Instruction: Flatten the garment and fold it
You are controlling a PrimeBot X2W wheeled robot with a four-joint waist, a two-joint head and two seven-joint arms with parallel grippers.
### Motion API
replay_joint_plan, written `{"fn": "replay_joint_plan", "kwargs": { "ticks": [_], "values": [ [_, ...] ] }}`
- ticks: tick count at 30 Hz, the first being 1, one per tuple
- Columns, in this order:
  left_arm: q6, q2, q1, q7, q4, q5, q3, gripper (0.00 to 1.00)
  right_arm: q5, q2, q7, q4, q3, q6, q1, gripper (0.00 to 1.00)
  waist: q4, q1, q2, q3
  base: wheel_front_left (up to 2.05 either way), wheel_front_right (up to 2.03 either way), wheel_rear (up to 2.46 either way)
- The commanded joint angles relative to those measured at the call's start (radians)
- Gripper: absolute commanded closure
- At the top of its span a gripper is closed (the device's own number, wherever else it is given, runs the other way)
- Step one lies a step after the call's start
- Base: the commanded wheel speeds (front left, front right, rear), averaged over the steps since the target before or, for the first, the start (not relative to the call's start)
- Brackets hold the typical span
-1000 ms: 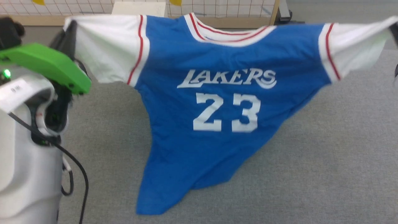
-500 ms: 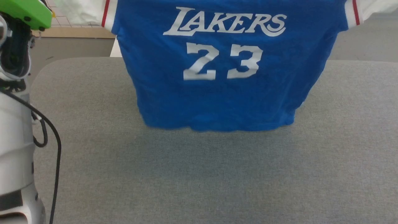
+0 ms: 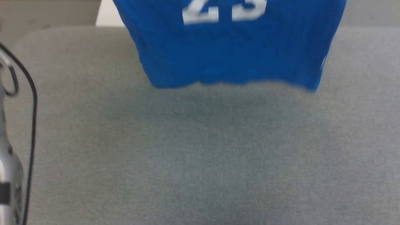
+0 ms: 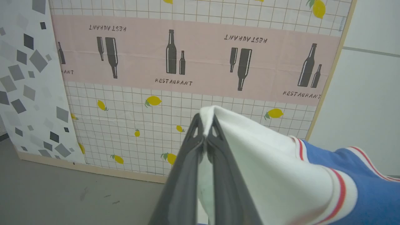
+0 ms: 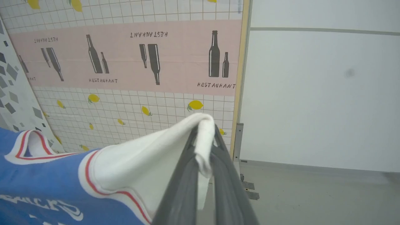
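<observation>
Grey table [image 3: 200,162] beneath hanging blue garment [image 3: 231,53]

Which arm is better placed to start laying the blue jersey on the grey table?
Left, marginally: the left end effector and right end effector each pinch a white sleeve, but the royal-blue jersey is held lower on the left, nearer the grey table.

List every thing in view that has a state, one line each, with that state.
jersey: hanging spread out, front facing the head camera, not yet laid flat; hem low over the grey table, contact unclear.
left gripper: shut on the jersey, at a white sleeve edge.
right gripper: shut on the jersey, at the other white sleeve edge.
black cable: hanging slack on the robot's left.
</observation>
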Motion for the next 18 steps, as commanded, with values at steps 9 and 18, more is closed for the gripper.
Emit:
{"fn": "replay_joint_plan", "kwargs": {
  "ticks": [9, 18],
  "values": [
    [0.015, 0.016, -0.289, -0.152, 0.096, 0.092, -0.022, 1.00, -0.196, 0.082, -0.136, 0.178, -0.061, -0.001, -0.367, 1.00, -0.011, 0.0000, 0.0000, 0.305, 0.00, 0.00, 0.00],
    [0.003, 0.003, -0.367, -0.311, 0.177, 0.114, -0.031, 1.00, -0.259, 0.129, -0.237, 0.293, -0.094, -0.001, -0.484, 1.00, -0.006, 0.0000, 0.0000, 0.404, 0.00, 0.00, 0.00]
  ]
}}
